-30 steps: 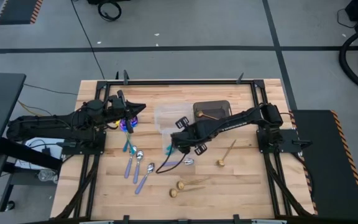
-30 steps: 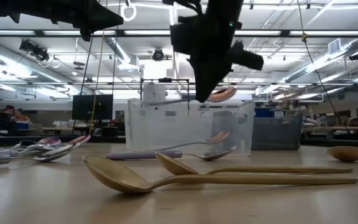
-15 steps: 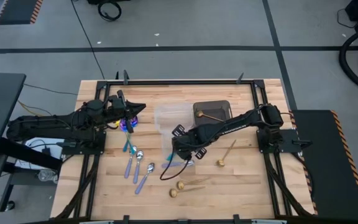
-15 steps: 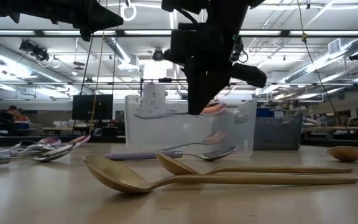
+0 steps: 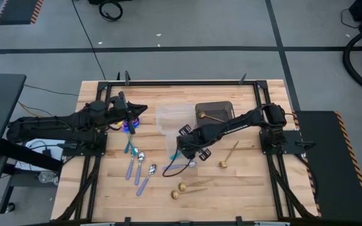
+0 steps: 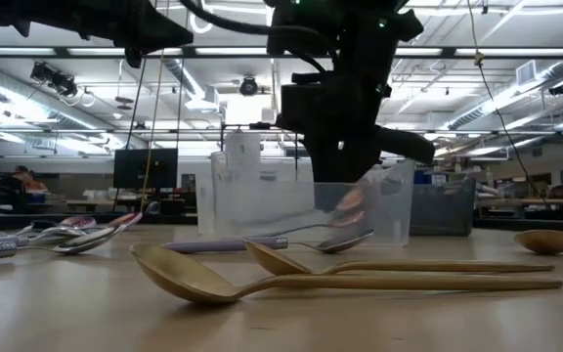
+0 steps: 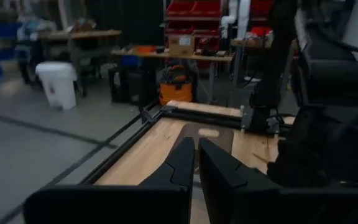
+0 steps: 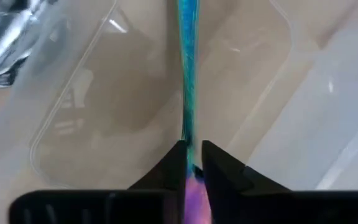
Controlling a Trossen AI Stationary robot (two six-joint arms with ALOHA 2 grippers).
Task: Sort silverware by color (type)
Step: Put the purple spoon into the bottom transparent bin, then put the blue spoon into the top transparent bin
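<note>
1. Centrally, right gripper (image 5: 182,149) poised over a clear plastic tub (image 8: 166,93), fingers (image 8: 174,163) pinched on an iridescent spoon with teal handle (image 8: 188,74); grip taken at the purple end, teal handle projecting over the tub floor.
2. Judged light, rigid and slick: thin polished metal, prone to pivot or slide between the pads when held at one end; better taken across the flat of the handle near the balance point, squeezed on the broad faces rather than the edges.
3. Left gripper (image 5: 129,113) parked at the table's left rear, fingers (image 7: 185,163) nearly together, nothing between them; several purple-and-teal pieces (image 5: 129,125) lying just beneath it.
4. Elsewhere on the wooden table (image 5: 244,188): silver spoons with pale blue handles (image 5: 141,168) left of centre; two gold spoons (image 6: 291,276) side by side at the near edge; another gold spoon (image 5: 227,156) to the right; one gold piece in the dark rectangular tub (image 5: 215,112).
5. Sorting judged partly done; most pieces not yet in a tub.
</note>
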